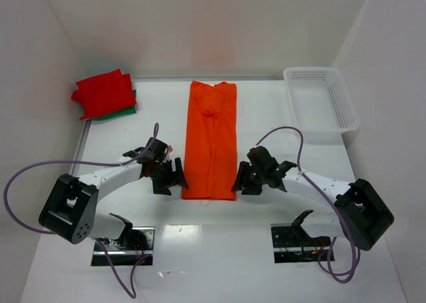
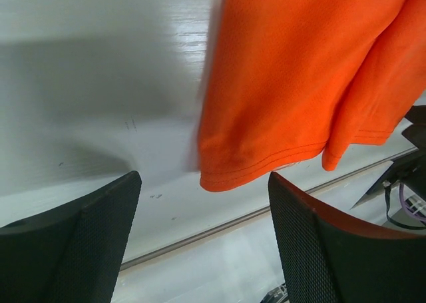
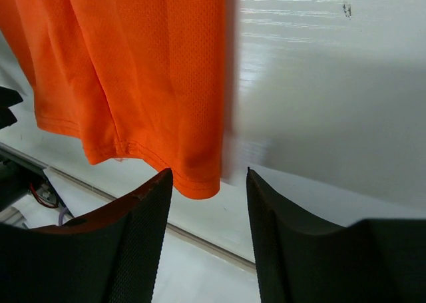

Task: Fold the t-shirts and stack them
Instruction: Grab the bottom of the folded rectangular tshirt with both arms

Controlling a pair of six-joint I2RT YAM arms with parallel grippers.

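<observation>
On the white surface the orange t-shirt lies as a long strip running away from the arms (near hem toward them). The left end effector and right end effector flank its near corners, equally close, jaws apart and empty.

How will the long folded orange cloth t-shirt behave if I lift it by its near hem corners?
Likely floppy: the orange cloth t-shirt lies flat in soft folds, so its middle should sag when raised. It is probably light, since the wrist views show a thin, fine-meshed knit. Its layered hem may separate, so a pinch might catch only the top layer.
</observation>
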